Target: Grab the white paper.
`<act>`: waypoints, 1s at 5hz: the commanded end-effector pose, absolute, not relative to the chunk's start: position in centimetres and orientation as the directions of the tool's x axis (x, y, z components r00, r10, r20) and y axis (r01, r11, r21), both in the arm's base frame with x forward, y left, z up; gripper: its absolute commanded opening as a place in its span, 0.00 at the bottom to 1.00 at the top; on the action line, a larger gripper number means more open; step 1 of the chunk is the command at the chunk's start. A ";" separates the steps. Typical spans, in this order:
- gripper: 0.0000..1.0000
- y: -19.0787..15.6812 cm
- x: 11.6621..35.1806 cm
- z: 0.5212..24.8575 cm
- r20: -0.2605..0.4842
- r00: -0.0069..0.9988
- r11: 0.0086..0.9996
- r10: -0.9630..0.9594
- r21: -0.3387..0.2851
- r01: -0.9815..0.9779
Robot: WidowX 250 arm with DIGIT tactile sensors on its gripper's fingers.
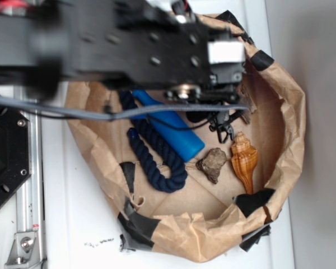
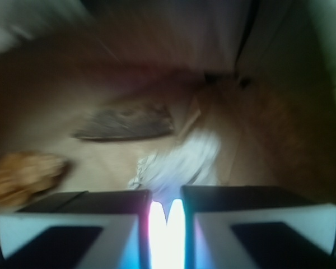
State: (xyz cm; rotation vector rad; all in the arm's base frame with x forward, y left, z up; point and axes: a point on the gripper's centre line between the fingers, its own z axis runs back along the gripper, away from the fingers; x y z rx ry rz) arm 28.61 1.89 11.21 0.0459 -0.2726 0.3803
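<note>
The white paper shows in the wrist view as a pale, crumpled mass directly ahead of the claw, its near edge running down to the slit between the two fingers. That view is blurred, so whether the paper is pinched or merely touching the fingertips is hard to say; it looks as if a bright sliver of it sits in the gap. The fingers stand close together, with only a narrow slot left between them.

In the exterior view the paper itself is hidden beneath the arm. The claw hangs low inside the brown paper bag, near its far wall. Beside the claw lie a grey-brown rock and an orange shell; further off sit a blue bottle and a dark blue rope. In the wrist view a grey flat shape lies beyond the paper, and a brownish lump is off to the left of the claw.

The step in hand appears to be the closing of the grasp on the paper. Next, the grip likely needs confirming as firm, then a straight lift, keeping clear of the bag wall and the rock.
</note>
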 end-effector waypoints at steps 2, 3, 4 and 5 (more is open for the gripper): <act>1.00 0.0 28.0 17.4 0.312 0.909 0.961 0.275 -0.061 -0.270; 1.00 1.0 28.4 13.5 0.323 0.870 0.928 0.373 -0.127 -0.351; 1.00 1.7 28.6 8.8 0.299 0.852 0.902 0.431 -0.124 -0.413; 1.00 2.9 28.9 6.2 0.262 0.855 0.893 0.448 -0.090 -0.440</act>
